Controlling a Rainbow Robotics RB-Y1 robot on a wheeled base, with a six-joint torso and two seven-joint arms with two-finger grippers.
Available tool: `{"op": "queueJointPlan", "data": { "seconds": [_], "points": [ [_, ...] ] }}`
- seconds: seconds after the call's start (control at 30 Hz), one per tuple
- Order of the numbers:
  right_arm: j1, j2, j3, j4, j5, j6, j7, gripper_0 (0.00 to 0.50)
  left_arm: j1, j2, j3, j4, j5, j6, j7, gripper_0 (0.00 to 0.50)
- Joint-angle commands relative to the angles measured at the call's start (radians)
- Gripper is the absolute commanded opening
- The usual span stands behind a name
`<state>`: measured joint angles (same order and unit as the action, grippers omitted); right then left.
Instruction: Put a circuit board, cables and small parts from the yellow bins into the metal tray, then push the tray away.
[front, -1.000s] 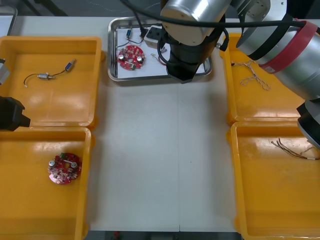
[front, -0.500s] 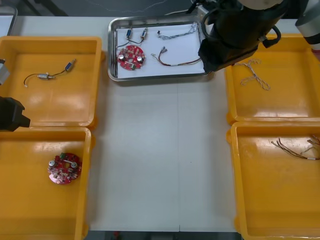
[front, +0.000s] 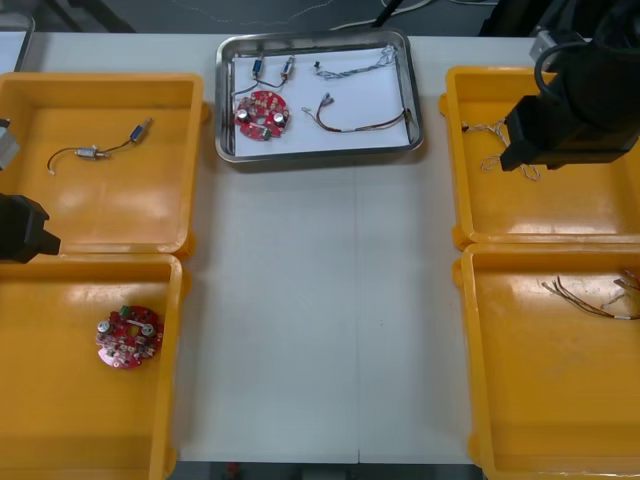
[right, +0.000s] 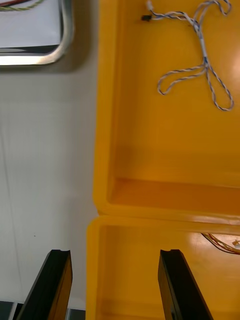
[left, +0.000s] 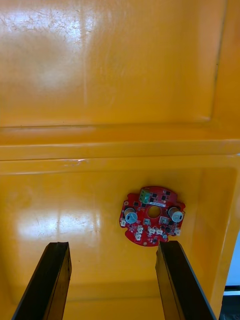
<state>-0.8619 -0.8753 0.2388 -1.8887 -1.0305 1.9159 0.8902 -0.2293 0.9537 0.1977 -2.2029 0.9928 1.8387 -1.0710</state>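
The metal tray (front: 318, 152) lies at the table's far middle. It holds a red circuit board (front: 262, 112), a red and yellow cable (front: 360, 118), a blue and white cable (front: 352, 62) and small metal parts (front: 272, 68). My right gripper (right: 116, 282) is open and holds nothing. It hangs over the wall between the two right bins, and its arm (front: 570, 110) is above the far right bin (front: 470, 215). A twisted blue and white cable (right: 200, 45) lies beyond its fingers. My left gripper (left: 112, 280) is open above a second circuit board (left: 151, 222) in the near left bin.
The far left bin (front: 100, 85) holds a black cable with a small metal part (front: 95, 151). A circuit board (front: 128, 337) sits in the near left bin (front: 60, 440). A red and yellow cable (front: 590, 298) lies in the near right bin (front: 530, 420). Bare table runs between the bins.
My right arm has swung from over the tray to the right, out over the far right bin, uncovering the tray's contents. The left arm has stayed still.
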Motion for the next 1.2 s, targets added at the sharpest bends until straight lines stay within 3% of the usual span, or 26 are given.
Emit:
{"op": "queueJointPlan", "data": {
  "seconds": [0.03,0.43,0.8,1.2],
  "points": [
    [0.109,-0.088,-0.101,-0.063,-0.005,0.004,-0.066,0.5,0.021,0.043,0.031,-0.012,-0.008,-0.004,-0.05,0.5],
    [0.373,-0.106,-0.32,-0.153,0.01,0.004,0.021,0.5,0.021,0.043,0.031,-0.012,-0.008,-0.004,-0.05,0.5],
    [0.486,-0.1,-0.365,-0.164,0.066,0.004,0.187,0.5,0.021,0.043,0.031,-0.012,-0.008,-0.004,-0.05,0.5],
    [0.589,-0.027,-0.391,-0.198,0.136,0.004,0.208,0.5,0.021,0.043,0.031,-0.012,-0.008,-0.004,-0.05,0.5]
  ]
}}
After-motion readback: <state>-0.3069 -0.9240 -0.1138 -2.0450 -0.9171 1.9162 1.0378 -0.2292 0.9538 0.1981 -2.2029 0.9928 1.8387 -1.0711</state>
